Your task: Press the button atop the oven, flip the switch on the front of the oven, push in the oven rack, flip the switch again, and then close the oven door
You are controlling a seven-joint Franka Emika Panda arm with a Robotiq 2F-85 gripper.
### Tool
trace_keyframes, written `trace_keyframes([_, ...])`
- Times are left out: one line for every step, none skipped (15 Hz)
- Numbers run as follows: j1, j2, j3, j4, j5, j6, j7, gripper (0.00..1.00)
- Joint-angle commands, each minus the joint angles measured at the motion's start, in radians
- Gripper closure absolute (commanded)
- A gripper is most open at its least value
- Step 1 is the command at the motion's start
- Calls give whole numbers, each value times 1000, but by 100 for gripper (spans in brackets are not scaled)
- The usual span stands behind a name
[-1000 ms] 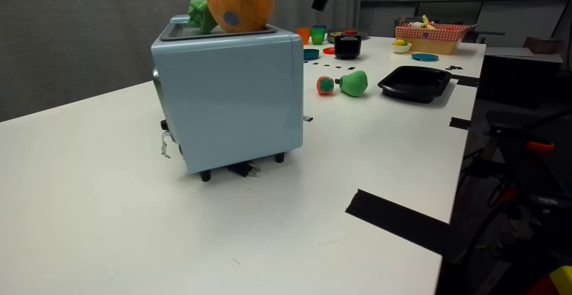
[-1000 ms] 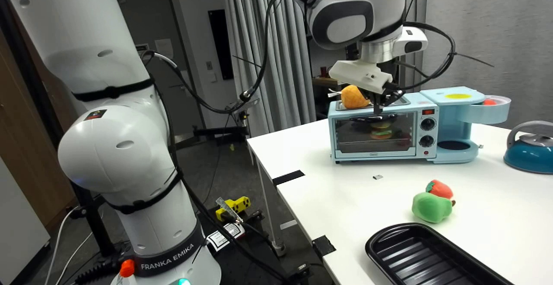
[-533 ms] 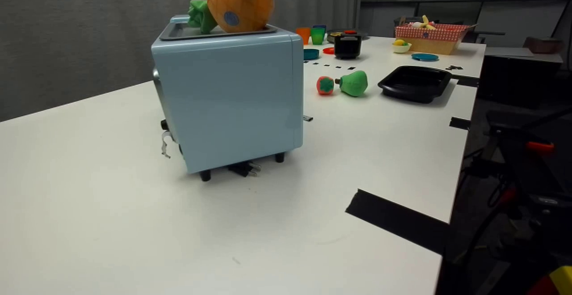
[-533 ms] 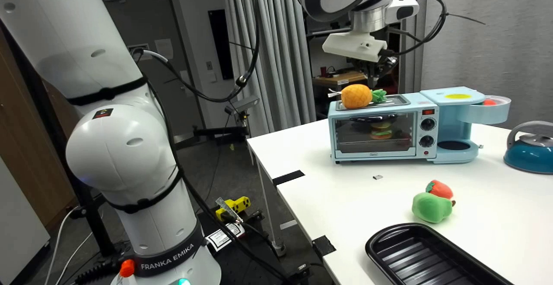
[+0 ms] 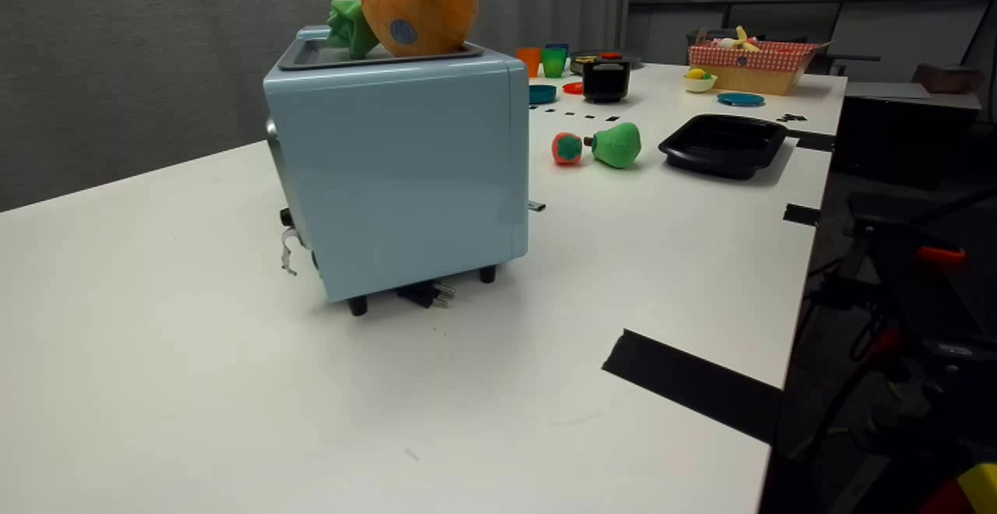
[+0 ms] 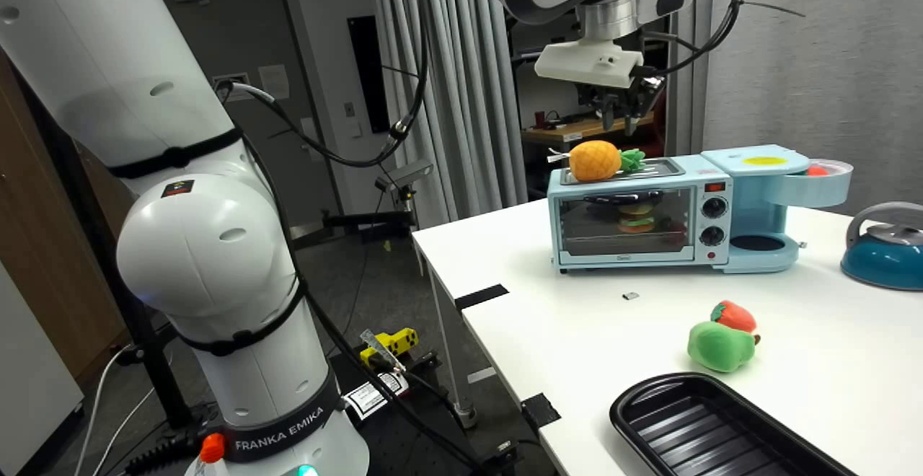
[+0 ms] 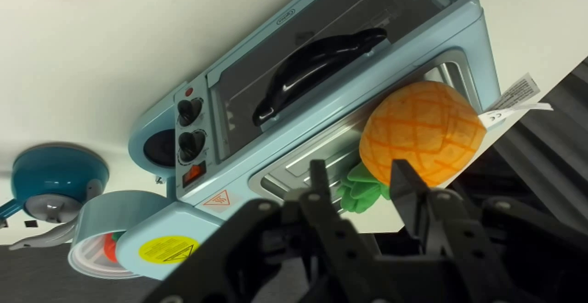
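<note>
– how do things stand?
– the light blue, smooth-sided boxy oven sits on the smooth white table, toward ten o'clock in an exterior view. the black two-fingered pincer hangs above it, fingers apart, holding nothing.
– and the step in hand?
– i'd guess the last one, since the flat dark glass door looks closed. but the rack is too dim to judge and i find no button on top, so it could equally be the start.
– what does the next move call for?
– if it's finished, a clean retreat from the round orange plush pineapple at three o'clock in the wrist view. if not, probably a firm fingertip on the orange-red rocker switch, near eight; i can't tell whether it's on.
– any writing?
– "franka emika" on the black base band of the white robot arm, seven o'clock in an exterior view. the pineapple's white cloth tag shows a ce mark. the small oval logo on the door, at twelve in the wrist view, i can't read surely; nor the round yellow label near eight, close to a red warning triangle.
</note>
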Motion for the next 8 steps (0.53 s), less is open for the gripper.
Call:
trace_keyframes([28, -24, -32, 3, -39, -24, 26, 28])
trace_keyframes([29, -27, -34, 3, -41, -25, 26, 22])
trace_keyframes([31, -30, -36, 2, -44, -27, 24, 13])
trace_keyframes([32, -34, -38, 2, -44, -28, 23, 6])
trace_keyframes([33, -37, -41, 2, -44, -29, 23, 1])
trace_keyframes([35, -40, -43, 2, -45, -31, 22, 0])
trace_keyframes([35, -44, -46, 2, -46, -35, 19, 0])
trace_keyframes([36, -46, -49, 2, -48, -36, 19, 0])
